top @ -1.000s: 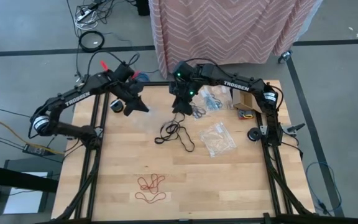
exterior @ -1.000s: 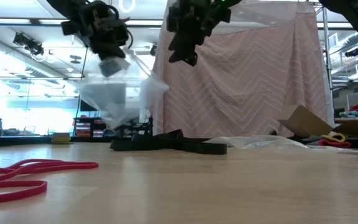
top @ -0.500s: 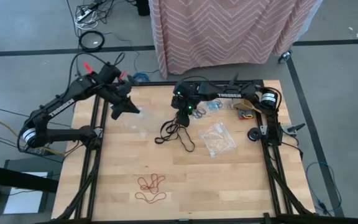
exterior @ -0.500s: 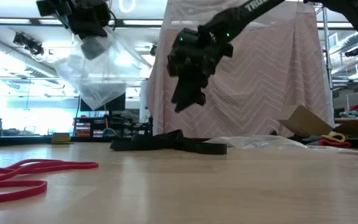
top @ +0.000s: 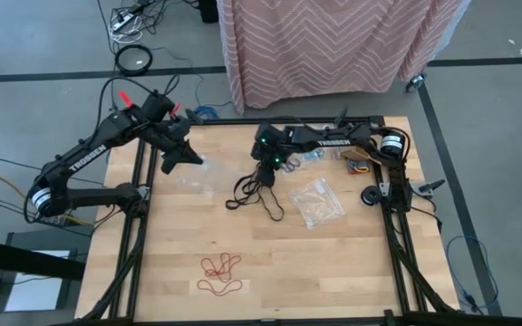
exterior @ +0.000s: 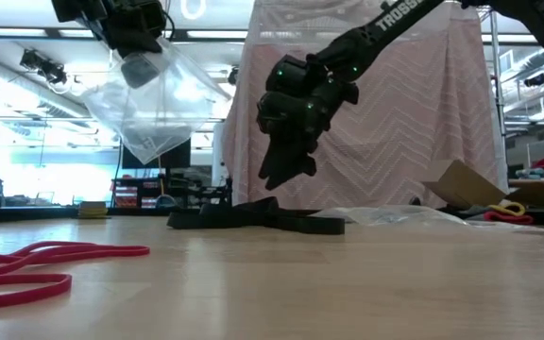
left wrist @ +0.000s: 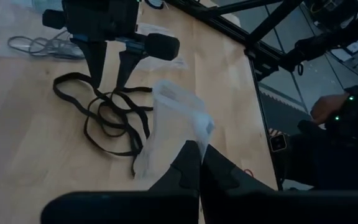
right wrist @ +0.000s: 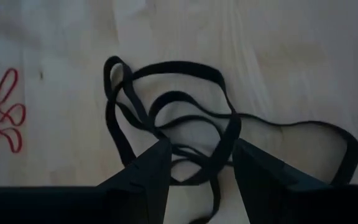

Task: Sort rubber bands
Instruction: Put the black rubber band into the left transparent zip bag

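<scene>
Wooden tabletop [top: 333, 254], centre: my right gripper [top: 266, 177], fingers parted, above black rubber bands [top: 254, 194]; my left gripper [top: 191, 158] pinches a clear bag [exterior: 154, 109], "TROSSEN" on its arm.

Pink chevron curtain [top: 333, 41], grey floor [top: 34, 54], bright ceiling lights [exterior: 26, 33].

We see the left arm bent up and reaching in from the table's left edge, its wrist raised high over the far left part of the top, and the left gripper [top: 187, 158] has its fingers [left wrist: 194, 163] pressed together, pinching a clear plastic bag [exterior: 154, 109] that hangs from them. The right arm stretches low from the right side toward the middle, wrist tipped downward, and the right gripper [top: 266, 177] holds its fingers [right wrist: 146, 169] spread apart just above the black rubber bands [right wrist: 173, 127]
</scene>
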`<state>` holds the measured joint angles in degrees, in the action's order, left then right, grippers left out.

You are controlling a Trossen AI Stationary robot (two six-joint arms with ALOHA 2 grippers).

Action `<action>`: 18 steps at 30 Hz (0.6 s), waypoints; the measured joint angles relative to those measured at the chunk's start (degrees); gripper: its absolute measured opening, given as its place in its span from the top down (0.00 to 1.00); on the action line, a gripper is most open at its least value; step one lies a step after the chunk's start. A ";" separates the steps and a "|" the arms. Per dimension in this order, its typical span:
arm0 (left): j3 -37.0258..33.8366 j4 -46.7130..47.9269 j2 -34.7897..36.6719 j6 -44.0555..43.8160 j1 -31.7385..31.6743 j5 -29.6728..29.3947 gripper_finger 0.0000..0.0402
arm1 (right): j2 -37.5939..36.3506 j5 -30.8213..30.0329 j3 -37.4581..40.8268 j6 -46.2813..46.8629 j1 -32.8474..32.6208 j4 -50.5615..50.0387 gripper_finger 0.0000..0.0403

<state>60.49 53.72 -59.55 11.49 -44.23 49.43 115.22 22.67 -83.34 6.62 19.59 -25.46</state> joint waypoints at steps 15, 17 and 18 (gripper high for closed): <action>0.00 -1.99 -0.67 -1.42 1.62 0.24 1.00 | 0.00 -3.45 6.64 5.65 0.02 9.37 0.60; -0.01 -3.76 -1.34 -3.08 3.08 0.36 1.00 | 0.00 -5.47 7.76 6.49 0.02 9.12 0.61; -0.07 -5.01 -1.37 -4.19 3.63 0.68 1.00 | 0.00 -5.66 8.31 6.84 0.02 9.33 0.62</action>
<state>60.42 48.72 -60.92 7.30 -40.59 50.11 115.22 17.01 -75.03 13.46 19.62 -16.12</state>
